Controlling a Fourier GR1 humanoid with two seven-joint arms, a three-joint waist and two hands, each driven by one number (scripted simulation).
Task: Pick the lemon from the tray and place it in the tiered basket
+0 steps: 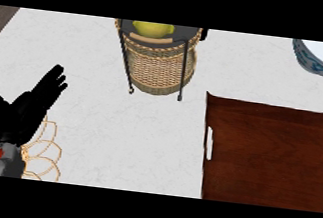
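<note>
I'm seeing my left hand (19,107) resting at the lower left of the frame with its fingers straight and spread, holding nothing and hanging over a gold wire trivet (41,150); my right hand isn't showing anywhere. The lemon (153,28) is sitting in the top tier of the tiered basket (158,63) at upper centre, though the frame's edge is cutting it off. The dark wooden tray (271,153) is lying at lower right on the white marbled counter (147,129), and what looks like a blue-rimmed bowl (315,60) is poking in at upper right.
</note>
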